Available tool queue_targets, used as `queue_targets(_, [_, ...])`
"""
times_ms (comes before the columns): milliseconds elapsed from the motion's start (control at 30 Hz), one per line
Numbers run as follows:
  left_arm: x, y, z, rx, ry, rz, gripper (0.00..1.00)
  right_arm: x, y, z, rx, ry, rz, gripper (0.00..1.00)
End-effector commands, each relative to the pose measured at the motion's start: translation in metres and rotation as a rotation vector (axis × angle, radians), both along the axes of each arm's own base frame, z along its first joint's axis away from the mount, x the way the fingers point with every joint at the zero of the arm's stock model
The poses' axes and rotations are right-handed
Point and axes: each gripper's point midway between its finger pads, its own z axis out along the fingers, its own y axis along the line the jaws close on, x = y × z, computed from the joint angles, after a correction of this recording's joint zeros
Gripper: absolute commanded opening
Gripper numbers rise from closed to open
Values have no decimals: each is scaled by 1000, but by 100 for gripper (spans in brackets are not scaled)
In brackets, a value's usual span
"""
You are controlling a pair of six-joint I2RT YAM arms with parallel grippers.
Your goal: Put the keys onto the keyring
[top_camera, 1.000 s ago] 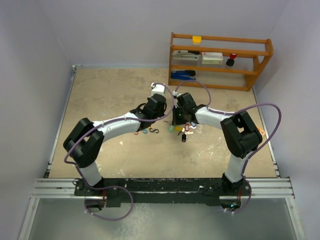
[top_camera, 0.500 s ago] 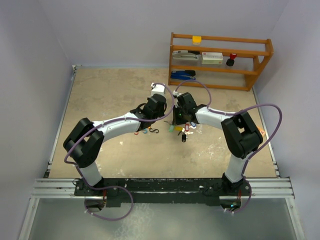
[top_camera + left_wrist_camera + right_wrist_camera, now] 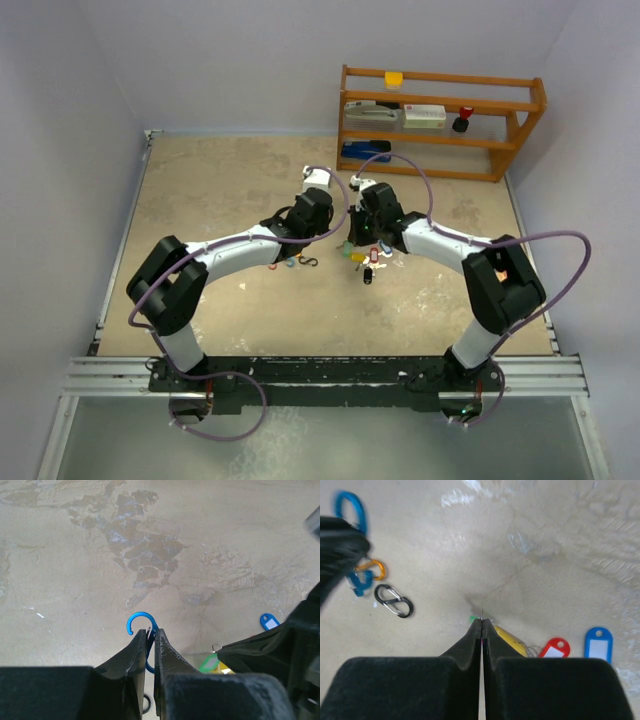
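Fingers of the left hand are closed narrow on a blue clip, and its hook stands out just ahead of the tips. The right hand is fully closed. A thin metal sliver shows at its tips, but I cannot tell what it is. The keys lie on the worktop just under this hand and to its right: a yellow tag nearest, then a red tag and a blue tag. A black clip and an orange clip lie to its left.
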Motion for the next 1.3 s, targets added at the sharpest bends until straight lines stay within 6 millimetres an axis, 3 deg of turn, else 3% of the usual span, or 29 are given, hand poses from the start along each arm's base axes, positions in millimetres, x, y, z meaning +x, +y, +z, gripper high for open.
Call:
queue_targets(0, [3, -18, 28, -83, -39, -39, 0, 15, 6, 41, 35, -168, 43, 0])
queue_targets(200, [0, -29, 33, -107, -27, -83, 0, 21, 14, 62, 78, -252, 84, 0])
queue_targets(433, [-1, -34, 38, -114, -30, -96, 0, 23, 27, 73, 130, -281, 138, 0])
queue_targets(1267, [-1, -40, 27, -113, -20, -108, 0, 9, 35, 91, 202, -330, 207, 0])
